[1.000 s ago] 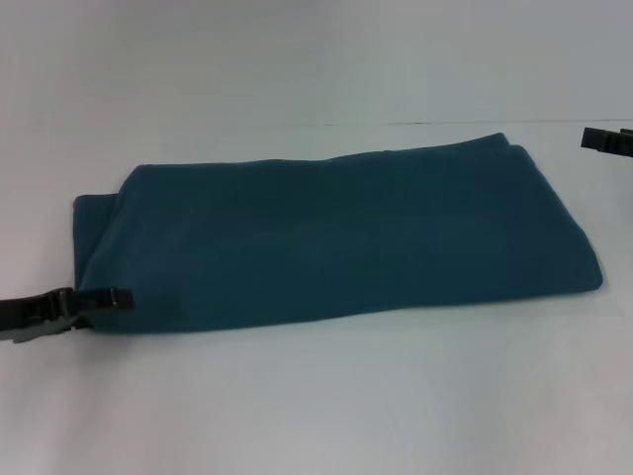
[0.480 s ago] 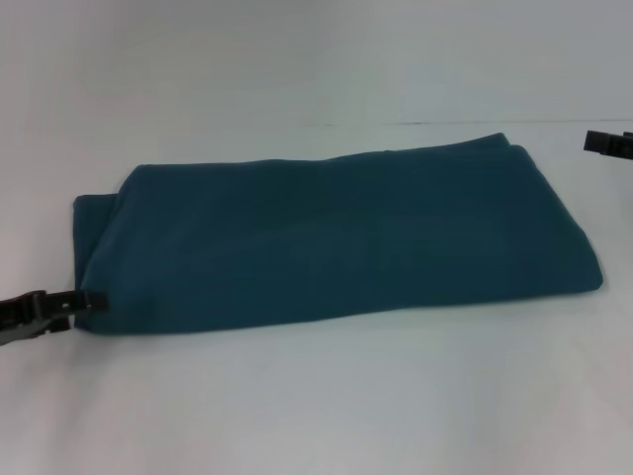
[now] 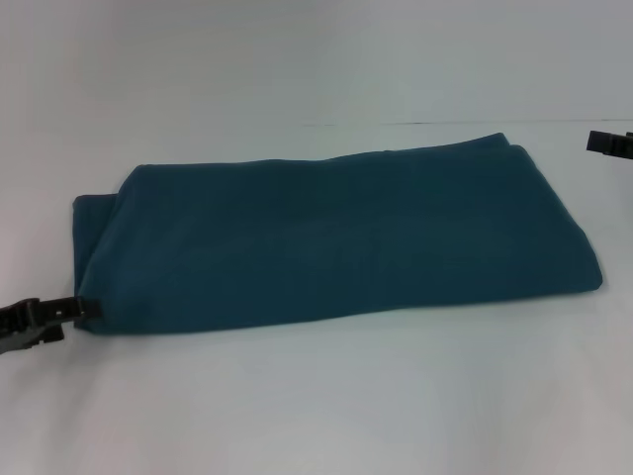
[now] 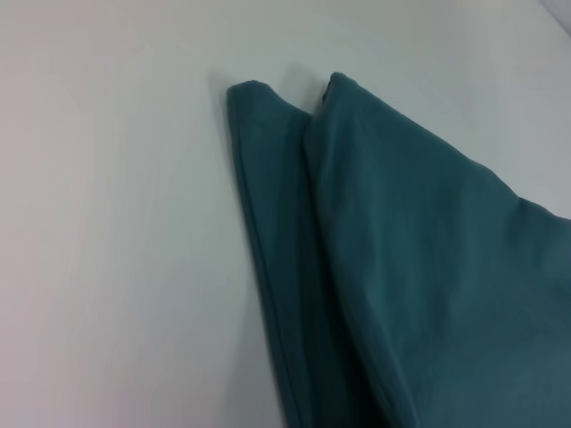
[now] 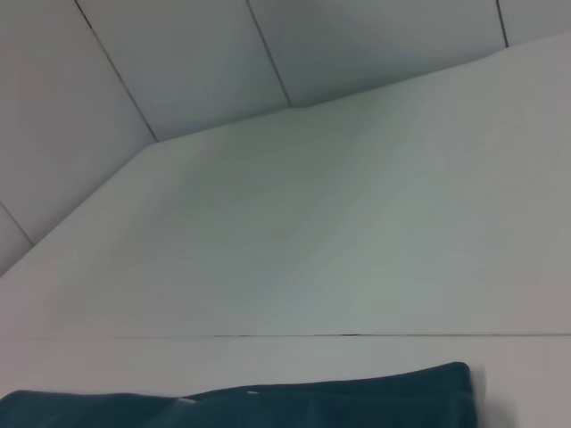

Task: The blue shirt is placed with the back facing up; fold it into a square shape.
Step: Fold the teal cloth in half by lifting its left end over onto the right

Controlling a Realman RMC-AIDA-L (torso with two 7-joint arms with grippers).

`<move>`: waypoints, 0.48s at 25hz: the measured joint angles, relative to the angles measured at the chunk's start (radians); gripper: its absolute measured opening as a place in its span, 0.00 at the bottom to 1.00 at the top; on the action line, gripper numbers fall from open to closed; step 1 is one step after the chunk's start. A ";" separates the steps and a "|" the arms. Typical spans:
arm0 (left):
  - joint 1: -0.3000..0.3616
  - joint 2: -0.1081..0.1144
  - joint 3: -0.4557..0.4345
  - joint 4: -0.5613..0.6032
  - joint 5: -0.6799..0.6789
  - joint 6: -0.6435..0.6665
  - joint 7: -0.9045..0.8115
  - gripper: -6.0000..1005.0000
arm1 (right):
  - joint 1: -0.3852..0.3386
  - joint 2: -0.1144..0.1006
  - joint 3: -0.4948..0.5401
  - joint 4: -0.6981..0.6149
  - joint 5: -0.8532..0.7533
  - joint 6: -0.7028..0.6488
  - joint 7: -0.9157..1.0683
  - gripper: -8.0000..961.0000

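Observation:
The blue shirt (image 3: 336, 237) lies on the white table as a long flat folded band, plain side up, running left to right. My left gripper (image 3: 87, 309) sits low at the band's near left corner, right at the cloth's edge. The left wrist view shows that end of the shirt (image 4: 428, 267) with two layered folded edges. My right gripper (image 3: 611, 143) is at the far right edge of the head view, apart from the shirt and above table level. In the right wrist view only a strip of the shirt (image 5: 357, 406) shows.
The white table (image 3: 346, 396) stretches bare in front of the shirt and behind it. A pale panelled wall (image 5: 223, 62) rises beyond the table's far edge.
My left gripper has drawn back leftward, from over the shirt's near left corner to its edge. The shirt has kept its shape. The right gripper has barely shifted.

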 joint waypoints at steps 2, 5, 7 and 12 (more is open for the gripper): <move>-0.009 -0.001 0.004 -0.008 0.000 -0.016 -0.001 0.81 | 0.000 -0.001 0.000 0.000 0.000 0.000 0.000 0.82; -0.017 -0.001 0.011 -0.022 0.000 -0.043 -0.001 0.81 | -0.001 -0.002 0.001 0.000 0.000 -0.002 0.000 0.82; -0.019 -0.001 0.021 -0.026 0.000 -0.058 -0.002 0.81 | -0.002 -0.002 0.001 0.000 0.000 -0.003 0.000 0.82; -0.025 -0.001 0.035 -0.029 0.000 -0.083 -0.005 0.81 | -0.003 -0.003 0.003 0.000 0.000 -0.007 0.001 0.82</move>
